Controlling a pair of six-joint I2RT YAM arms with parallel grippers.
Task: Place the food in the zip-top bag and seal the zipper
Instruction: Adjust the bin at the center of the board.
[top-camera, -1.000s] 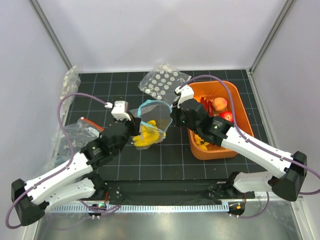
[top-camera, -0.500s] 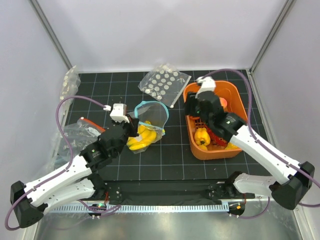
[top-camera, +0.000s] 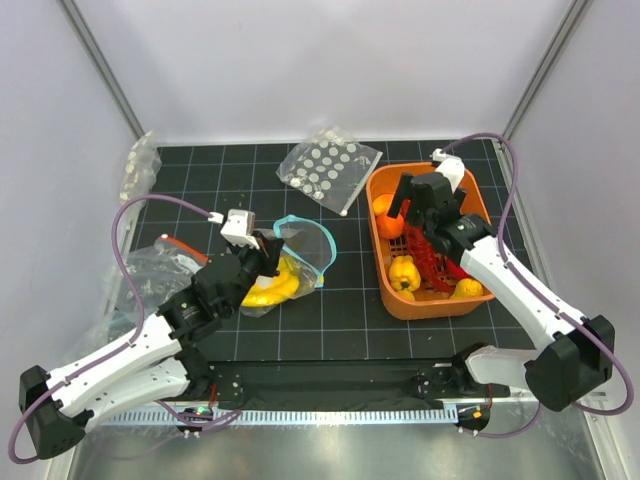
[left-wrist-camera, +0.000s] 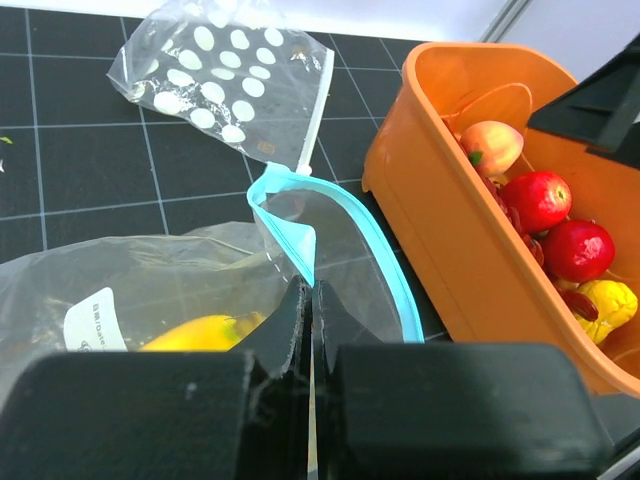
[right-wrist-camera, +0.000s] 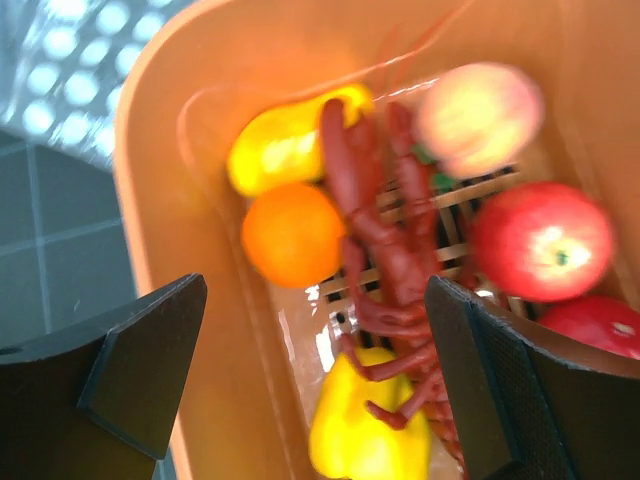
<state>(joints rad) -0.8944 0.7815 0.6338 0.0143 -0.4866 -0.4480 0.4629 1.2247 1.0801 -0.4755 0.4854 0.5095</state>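
Bag (top-camera: 308, 248) of clear crinkly plastic on black mat (top-camera: 330, 320) beside orange bin (top-camera: 384, 292), lying diagonally, mouth with blue zip strip (left-wrist-camera: 385, 262) gaping far-right, curved yellow banana (top-camera: 272, 288) inside, edge pinched by clenched left gripper (left-wrist-camera: 311, 300); right gripper (right-wrist-camera: 318, 372) spread wide above bin.

Left arm (top-camera: 150, 335) stretches toward the middle, left gripper (left-wrist-camera: 311, 300) pinched tight (fingertips (left-wrist-camera: 287, 322) pressed together). Right arm (top-camera: 510, 280) elbows outward, right gripper (right-wrist-camera: 315, 300) pointing down, spread wide.
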